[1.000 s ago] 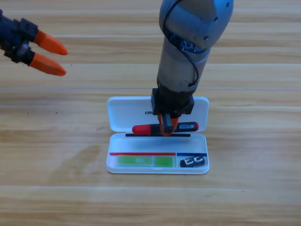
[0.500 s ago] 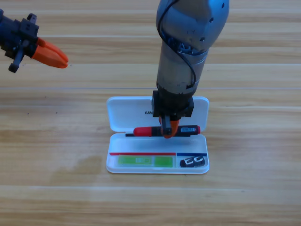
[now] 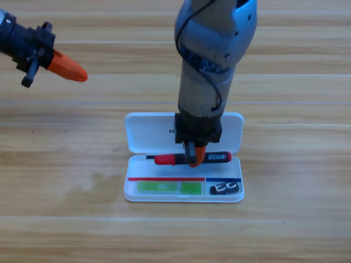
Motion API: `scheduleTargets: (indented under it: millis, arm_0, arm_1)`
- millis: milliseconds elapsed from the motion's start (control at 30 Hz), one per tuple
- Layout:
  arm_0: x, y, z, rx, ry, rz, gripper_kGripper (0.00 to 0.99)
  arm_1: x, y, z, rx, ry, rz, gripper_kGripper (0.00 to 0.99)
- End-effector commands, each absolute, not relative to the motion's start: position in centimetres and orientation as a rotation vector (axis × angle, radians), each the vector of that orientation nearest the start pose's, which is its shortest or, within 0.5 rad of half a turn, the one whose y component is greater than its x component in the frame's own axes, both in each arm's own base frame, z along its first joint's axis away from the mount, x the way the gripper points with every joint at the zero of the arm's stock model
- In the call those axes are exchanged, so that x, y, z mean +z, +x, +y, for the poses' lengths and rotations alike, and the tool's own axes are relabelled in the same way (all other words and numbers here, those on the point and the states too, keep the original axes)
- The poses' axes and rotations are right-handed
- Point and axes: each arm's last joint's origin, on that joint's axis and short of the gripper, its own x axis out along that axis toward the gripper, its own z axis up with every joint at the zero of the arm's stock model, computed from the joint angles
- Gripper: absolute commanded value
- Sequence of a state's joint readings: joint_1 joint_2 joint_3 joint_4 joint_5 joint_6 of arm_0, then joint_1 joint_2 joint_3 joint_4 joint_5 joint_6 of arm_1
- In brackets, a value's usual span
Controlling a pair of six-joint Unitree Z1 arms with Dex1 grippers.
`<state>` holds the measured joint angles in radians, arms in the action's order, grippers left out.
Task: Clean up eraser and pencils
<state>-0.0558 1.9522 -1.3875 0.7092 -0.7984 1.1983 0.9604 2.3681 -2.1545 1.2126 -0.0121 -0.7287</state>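
The table (image 3: 296,76) is pale wood, grain running across, smooth with a soft sheen. The case (image 3: 143,134) looks like white plastic — smooth, faintly glossy. The right arm (image 3: 211,60) is grey metal, dully shiny — its jaws matt orange plastic.

Single fixed overhead view of table (image 3: 307,230)

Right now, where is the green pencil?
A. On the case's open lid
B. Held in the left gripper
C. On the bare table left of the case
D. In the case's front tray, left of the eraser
D: the green pencil lies in the white case's front tray, with the eraser to its right.
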Motion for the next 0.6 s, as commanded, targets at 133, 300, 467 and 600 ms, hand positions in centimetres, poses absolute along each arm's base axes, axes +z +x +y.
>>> scheduleTargets:
  millis: [133, 300, 467, 600]
  arm_0:
    - [24.1, 37.8, -6.6, -1.329, 0.473, 0.657, 0.000]
    - [23.9, 37.9, -7.2, -1.344, 0.477, 0.662, 0.000]
    - [23.8, 37.9, -7.8, -1.359, 0.484, 0.659, 0.000]
    - [23.6, 37.9, -8.3, -1.373, 0.488, 0.660, 0.000]
  arm_1:
    - [20.6, 27.8, 41.6, 1.272, -1.317, 1.067, 0.207]
    - [20.9, 27.8, 41.6, 1.269, -1.315, 1.059, 0.425]
    - [21.2, 27.8, 41.5, 1.262, -1.314, 1.057, 0.588]
    - [22.9, 26.7, 41.1, 1.273, -1.309, 1.047, 0.635]
